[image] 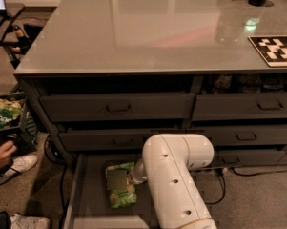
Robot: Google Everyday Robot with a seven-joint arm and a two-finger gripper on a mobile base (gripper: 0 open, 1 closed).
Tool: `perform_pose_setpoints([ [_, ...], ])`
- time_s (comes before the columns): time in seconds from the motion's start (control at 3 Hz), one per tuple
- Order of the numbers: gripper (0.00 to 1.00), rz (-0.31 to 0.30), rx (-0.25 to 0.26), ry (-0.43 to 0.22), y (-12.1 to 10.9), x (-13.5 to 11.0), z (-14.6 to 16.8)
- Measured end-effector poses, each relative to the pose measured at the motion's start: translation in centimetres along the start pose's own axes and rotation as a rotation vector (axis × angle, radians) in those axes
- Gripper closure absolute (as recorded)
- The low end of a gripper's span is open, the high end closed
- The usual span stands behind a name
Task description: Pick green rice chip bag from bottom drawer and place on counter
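Observation:
The green rice chip bag (121, 194) lies flat on the floor of the open bottom drawer (88, 194), near its middle. My gripper (117, 179) is down in the drawer, right over the bag's upper half and covering part of it. The white arm (174, 180) reaches in from the right and hides the drawer's right side. The glossy light grey counter (148, 32) tops the drawer cabinet above.
Closed grey drawers with dark handles (118, 108) sit above the open one. A black-and-white patterned board (275, 49) lies on the counter's right. A black crate of green bags (7, 116) stands at the left, with a person's hand (1, 154) and shoe (19, 165) beside it.

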State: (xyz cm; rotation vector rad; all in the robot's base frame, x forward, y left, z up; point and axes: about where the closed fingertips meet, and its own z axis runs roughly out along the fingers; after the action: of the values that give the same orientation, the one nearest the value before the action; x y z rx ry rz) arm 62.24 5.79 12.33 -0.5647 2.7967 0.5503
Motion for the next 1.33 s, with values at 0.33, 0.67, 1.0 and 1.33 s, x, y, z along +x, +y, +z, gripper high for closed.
perform_pose_setpoints([
  [0.33, 0.58, 0.0, 0.0, 0.0, 0.1, -0.1, -0.3],
  [0.67, 0.97, 0.0, 0.0, 0.0, 0.1, -0.1, -0.3],
  [1.0, 1.0, 0.0, 0.0, 0.0, 0.1, -0.1, -0.3],
  [1.33, 1.0, 0.018, -0.05, -0.028, 0.4, 0.9, -2.6],
])
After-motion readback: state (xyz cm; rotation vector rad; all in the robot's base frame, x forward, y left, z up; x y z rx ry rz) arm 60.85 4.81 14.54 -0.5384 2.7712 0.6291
